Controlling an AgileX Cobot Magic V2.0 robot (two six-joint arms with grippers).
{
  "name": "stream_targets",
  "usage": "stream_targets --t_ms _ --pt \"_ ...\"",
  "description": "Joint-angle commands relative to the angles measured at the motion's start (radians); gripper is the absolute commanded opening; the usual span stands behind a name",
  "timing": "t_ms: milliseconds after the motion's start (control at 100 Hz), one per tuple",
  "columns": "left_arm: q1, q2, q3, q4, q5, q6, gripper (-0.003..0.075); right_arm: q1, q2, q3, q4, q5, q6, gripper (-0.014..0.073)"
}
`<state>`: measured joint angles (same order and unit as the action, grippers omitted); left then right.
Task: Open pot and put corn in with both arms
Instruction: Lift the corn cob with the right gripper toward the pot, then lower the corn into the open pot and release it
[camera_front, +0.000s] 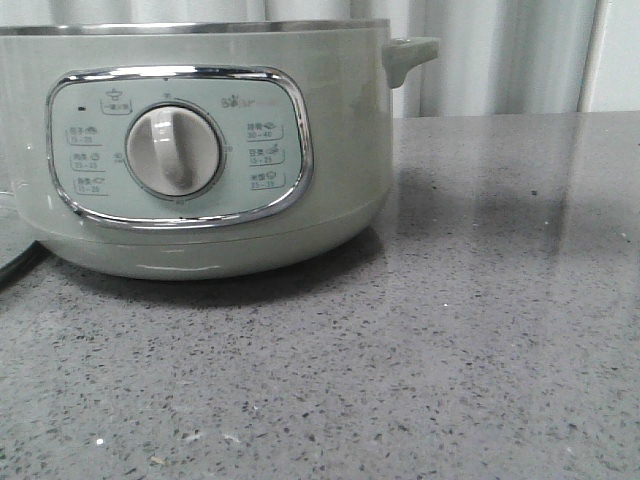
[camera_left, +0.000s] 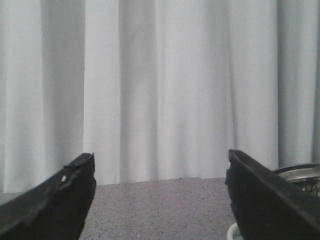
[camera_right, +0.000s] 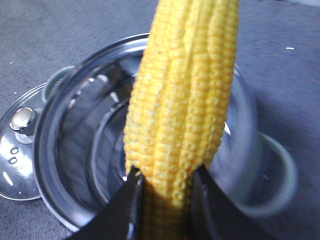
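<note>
Corn: we see the corn (camera_right: 182, 105) clamped between the two black fingers (camera_right: 122, 207) of the right gripper (camera_right: 167, 192); the cob stands out lengthwise from the fingers, and its far end leaves the picture.
Right gripper: its jaws are closed tight on the lower part of the cob, one finger on each side, touching the kernels.
Pot: the pot (camera_right: 75, 165) lies directly beyond the right gripper, open, and we look into its shiny steel inside behind the cob. In the front view it stands on the left part of the table, with the dial (camera_front: 173, 151) and the chrome-framed panel (camera_front: 180, 148) facing us and a small side handle (camera_front: 410, 55) at the right.
Lid: a glass lid (camera_right: 17, 150) with a metal knob (camera_right: 22, 118) lies flat on the table, just beside the pot's rim.
Left gripper: the left gripper (camera_left: 160, 187) is wide open and holds nothing; between its fingers (camera_left: 60, 200) we see only table and curtain. A piece of the pot's steel rim (camera_left: 300, 172) shows just beside one finger.
Table: a grey speckled table (camera_front: 480, 350).
Background: a white pleated curtain (camera_left: 160, 85) hangs beyond the table.
</note>
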<state>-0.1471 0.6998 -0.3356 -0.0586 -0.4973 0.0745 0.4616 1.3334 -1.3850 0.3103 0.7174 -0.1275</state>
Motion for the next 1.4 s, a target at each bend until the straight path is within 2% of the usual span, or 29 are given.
stream_targets --t_ms 0,100,190,370,460,750,890,970,1040,1200,1390 --pt "-0.004 -0.005 -0.038 0.000 -0.077 -0.002 0.0491 0.041 0.059 -0.091 0.017 -0.094 -0.024 -0.0074" --pt "-0.004 -0.005 -0.038 0.000 -0.080 -0.002 0.0491 0.059 0.164 -0.157 0.017 -0.077 -0.027 -0.0068" --pt "-0.004 -0.005 -0.038 0.000 -0.080 -0.002 0.0491 0.059 0.237 -0.209 0.017 -0.018 -0.025 0.0003" --pt "-0.004 -0.005 -0.038 0.000 -0.080 -0.002 0.0491 0.061 0.322 -0.263 0.024 0.045 -0.025 0.0300" --pt "-0.004 -0.005 -0.038 0.000 -0.080 -0.002 0.0491 0.061 0.325 -0.268 0.026 0.036 -0.025 0.0353" --pt "-0.004 -0.005 -0.038 0.000 -0.080 -0.002 0.0491 0.061 0.325 -0.339 0.018 0.054 -0.025 0.0352" --pt "-0.004 -0.005 -0.038 0.000 -0.080 -0.002 0.0491 0.061 0.320 -0.369 0.016 0.109 -0.025 0.0350" --pt "-0.004 -0.005 -0.038 0.000 -0.080 -0.002 0.0479 0.061 0.298 -0.369 0.001 0.118 -0.025 0.0295" --pt "-0.004 -0.005 -0.038 0.000 -0.077 -0.002 0.0426 0.061 0.274 -0.369 -0.031 0.125 -0.025 0.0189" --pt "-0.004 -0.008 -0.038 0.000 -0.038 -0.002 0.0237 0.061 0.199 -0.369 -0.101 0.156 -0.025 -0.0076" --pt "-0.048 -0.027 -0.038 0.000 -0.030 -0.002 0.0013 0.061 0.092 -0.369 -0.151 0.213 -0.025 -0.0067"
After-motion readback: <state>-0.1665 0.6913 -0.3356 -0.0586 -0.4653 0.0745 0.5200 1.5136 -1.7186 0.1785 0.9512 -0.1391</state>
